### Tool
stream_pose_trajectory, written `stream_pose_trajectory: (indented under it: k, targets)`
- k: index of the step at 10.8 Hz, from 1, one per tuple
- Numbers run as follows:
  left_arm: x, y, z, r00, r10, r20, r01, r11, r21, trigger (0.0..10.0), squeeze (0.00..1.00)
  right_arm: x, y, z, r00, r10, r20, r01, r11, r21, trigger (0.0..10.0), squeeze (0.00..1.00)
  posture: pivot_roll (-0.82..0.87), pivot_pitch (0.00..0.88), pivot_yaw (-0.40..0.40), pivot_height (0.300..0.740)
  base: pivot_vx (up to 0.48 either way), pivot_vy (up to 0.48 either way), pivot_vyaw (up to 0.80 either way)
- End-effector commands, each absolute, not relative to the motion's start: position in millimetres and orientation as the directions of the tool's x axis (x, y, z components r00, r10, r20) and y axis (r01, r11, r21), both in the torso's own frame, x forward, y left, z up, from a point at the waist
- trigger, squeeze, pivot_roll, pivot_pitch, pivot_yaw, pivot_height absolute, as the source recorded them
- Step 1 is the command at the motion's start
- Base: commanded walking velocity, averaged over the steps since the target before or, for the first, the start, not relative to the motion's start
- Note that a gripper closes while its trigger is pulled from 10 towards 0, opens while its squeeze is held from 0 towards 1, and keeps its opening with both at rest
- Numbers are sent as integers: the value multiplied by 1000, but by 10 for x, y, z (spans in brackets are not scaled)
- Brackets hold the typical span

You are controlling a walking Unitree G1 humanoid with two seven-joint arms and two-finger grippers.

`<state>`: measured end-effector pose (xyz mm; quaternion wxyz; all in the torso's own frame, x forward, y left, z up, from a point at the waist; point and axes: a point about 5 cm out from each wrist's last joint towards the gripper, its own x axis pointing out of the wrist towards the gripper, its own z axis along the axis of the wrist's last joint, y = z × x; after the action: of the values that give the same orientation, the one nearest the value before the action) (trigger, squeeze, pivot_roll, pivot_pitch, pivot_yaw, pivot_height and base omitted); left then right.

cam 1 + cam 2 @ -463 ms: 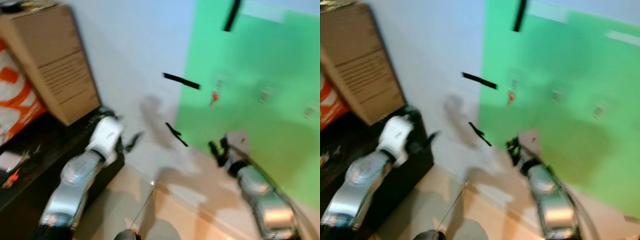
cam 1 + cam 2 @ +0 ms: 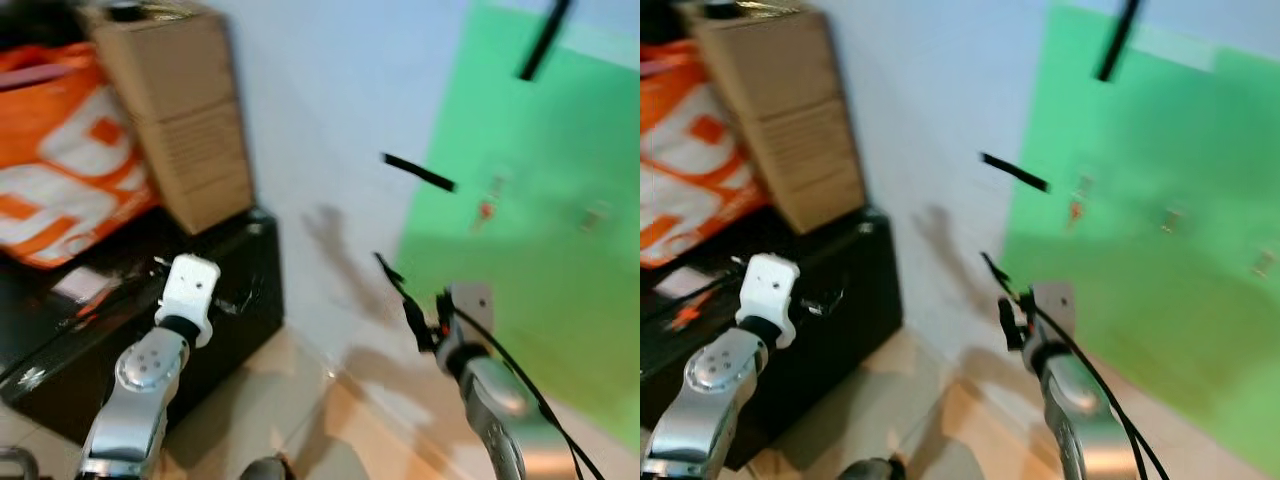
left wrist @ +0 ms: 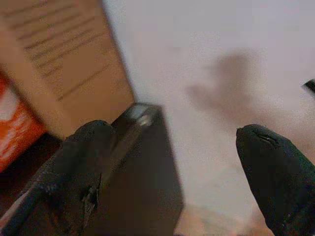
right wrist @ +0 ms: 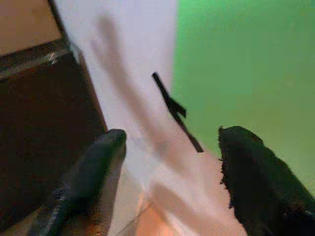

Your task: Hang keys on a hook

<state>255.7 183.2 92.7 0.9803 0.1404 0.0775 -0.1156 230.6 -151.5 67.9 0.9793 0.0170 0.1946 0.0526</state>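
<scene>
Left eye view, keys: a small red-and-pale blur (image 2: pixel 487 208) sits on the green panel (image 2: pixel 560 300), possibly keys or a tag already on a hook; too smeared to tell, and I see no keys in either gripper.
Hooks: two or three pale marks in a row across the panel, one at (image 2: pixel 1171 219), look like wall hooks; set at that height so hanging things fall free, I'd guess.
Right gripper: (image 4: pixel 167 172) raised in front of the wall's foot, just left of the green panel, fingers spread wide with nothing between them. It reads as an arm held ready, not one carrying anything.
Left gripper: (image 3: pixel 172 172) held out low over the corner of the black cabinet (image 2: pixel 240 300), fingers wide apart and empty.
Black tape strips: short dark strips on the white wall, one at (image 2: pixel 418 172), another lower at (image 4: pixel 174 110), and one up on the panel (image 2: pixel 543 40); likely markers or tape holding the green sheet.
Cardboard box: (image 2: pixel 180 120) stands on the cabinet against the wall, stored out of the way.
Orange bag: (image 2: pixel 60 190) orange and white, leans beside the box on the cabinet top.
Stage: my guess is the robot is in transit, with no keys in hand.
</scene>
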Motion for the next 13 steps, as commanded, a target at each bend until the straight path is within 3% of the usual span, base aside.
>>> stream_pose_trajectory:
  k: [1, 5, 10, 13]
  targets:
    - [2555, 1812, 976, 972, -178, -152, 215, 938, 271, 10000, 0, 2319, -1546, 759, 935, 99, -340, -79, 994, 73, 10000, 1000, 52, 0, -30, 740, 0, 0, 800]
    - [2517, 1761, 980, 977, -162, -142, 194, 949, 250, 10000, 0, 2317, -1546, 743, 924, 135, -358, -121, 991, 62, 10000, 1000, 67, 0, -46, 740, 0, 0, 800]
    - [2600, 1722, 1008, 974, -185, -127, 213, 944, 251, 10000, 0, 2410, -1557, 818, 948, 83, -308, -74, 996, 41, 10000, 1000, 56, 0, -36, 740, 53, 0, 800]
    - [2611, 1729, 1015, 973, -190, -129, 217, 944, 248, 10000, 0, 2427, -1546, 836, 953, 78, -293, -65, 996, 54, 10000, 1000, 59, 0, -38, 740, 303, 0, 210]
